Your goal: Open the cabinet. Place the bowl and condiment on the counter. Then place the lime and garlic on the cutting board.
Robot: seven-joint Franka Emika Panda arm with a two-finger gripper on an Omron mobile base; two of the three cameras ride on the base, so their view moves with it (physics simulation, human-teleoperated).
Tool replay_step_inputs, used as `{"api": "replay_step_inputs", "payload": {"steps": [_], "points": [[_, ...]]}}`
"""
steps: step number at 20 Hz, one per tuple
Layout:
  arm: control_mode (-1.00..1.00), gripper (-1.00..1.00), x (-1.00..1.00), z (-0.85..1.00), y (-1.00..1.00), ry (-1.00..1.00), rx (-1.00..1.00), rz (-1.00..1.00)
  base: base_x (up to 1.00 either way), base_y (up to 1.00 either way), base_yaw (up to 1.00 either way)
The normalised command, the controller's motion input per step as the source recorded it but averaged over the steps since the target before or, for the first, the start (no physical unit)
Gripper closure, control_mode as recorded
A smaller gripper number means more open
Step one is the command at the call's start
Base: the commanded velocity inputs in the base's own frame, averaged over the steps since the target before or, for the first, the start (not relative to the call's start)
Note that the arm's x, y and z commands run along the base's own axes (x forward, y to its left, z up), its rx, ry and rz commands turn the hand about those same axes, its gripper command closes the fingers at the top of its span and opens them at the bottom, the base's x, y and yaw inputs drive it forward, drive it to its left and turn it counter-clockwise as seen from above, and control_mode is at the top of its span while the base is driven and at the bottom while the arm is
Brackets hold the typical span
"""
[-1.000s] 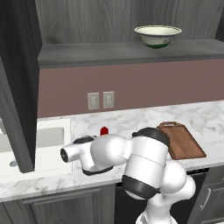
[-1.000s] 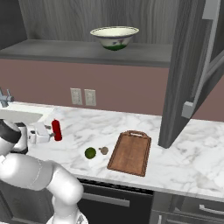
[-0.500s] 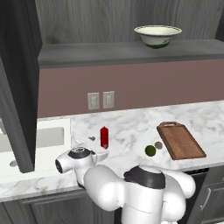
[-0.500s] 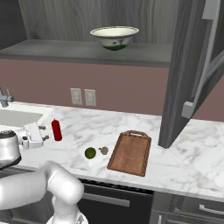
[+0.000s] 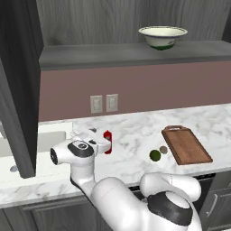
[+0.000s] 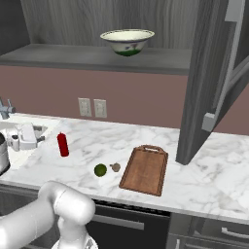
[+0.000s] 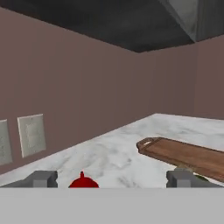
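While the arm has swung left | wide-open two-finger gripper (image 7: 111, 178) now moves in on the small red squeeze bottle (image 6: 62, 144), upright on white marble counter (image 6: 204, 175), left-centre | cream-white green-rimmed bowl (image 6: 127, 41) next, upper shelf.

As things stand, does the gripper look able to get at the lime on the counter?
Probably yes. The lime lies in the open on the counter, with only the garlic close beside it. The open gripper sits over by the condiment, so it must swing across, with nothing tall but the condiment between.
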Motion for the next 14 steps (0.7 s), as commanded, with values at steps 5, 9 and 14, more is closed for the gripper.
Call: {"api": "replay_step_inputs", "payload": {"steps": [5,9,14], "points": [[-1.0,-1.0,-0.36,0.48,0.0,0.26,0.0,-0.04,0.0,0.0,0.0],[-1.0,-1.0,-0.49,0.43,-0.07,0.2,0.0,-0.04,0.0,0.0,0.0],[-1.0,-1.0,-0.44,0.46,-0.18,0.17,0.0,-0.01,0.0,0.0,0.0]]}}
